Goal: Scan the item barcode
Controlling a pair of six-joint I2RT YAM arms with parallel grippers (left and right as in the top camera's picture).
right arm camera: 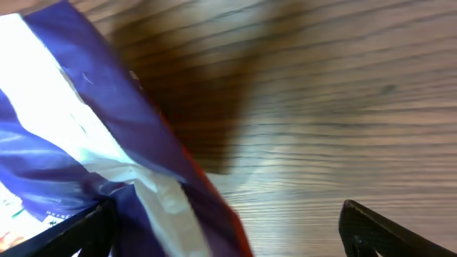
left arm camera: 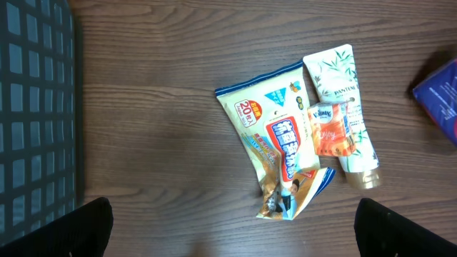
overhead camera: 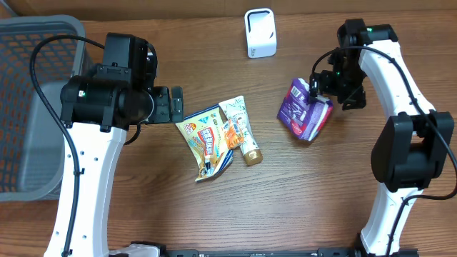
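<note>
While the right tool (overhead camera: pixel 319 84) hangs at the upper edge of the purple packet (overhead camera: pixel 305 112), its jaws stand wide apart. In the right wrist view one finger (right arm camera: pixel 71 235) sits in the lower left corner with the packet's purple and white film (right arm camera: pixel 93 135) lying across it. The other finger (right arm camera: pixel 400 239) is far off at the lower right, above bare wood, so nothing is clamped. The packet rests at a slant on the right side of the tabletop (overhead camera: pixel 321 185), below and to the right of the white scanner (overhead camera: pixel 260 32) and well apart from it; whether it lies fully flat I cannot tell.

The left tool (overhead camera: pixel 176 105) is also spread open and empty, hovering over bare wood just left of a small heap in the middle of the tabletop. That heap holds three things:
- a yellow and blue pouch (overhead camera: pixel 206 140);
- a white tube (overhead camera: pixel 243 128) with a gold cap, lying beside the pouch;
- a small orange tissue pack (overhead camera: pixel 230 134) on top, overlapping both.

From the left wrist camera the heap lies ahead of the tool (left arm camera: pixel 228 235), with the packet's corner (left arm camera: pixel 439 96) showing at the right edge. A grey mesh basket (overhead camera: pixel 28 107) stands at the far left.
</note>
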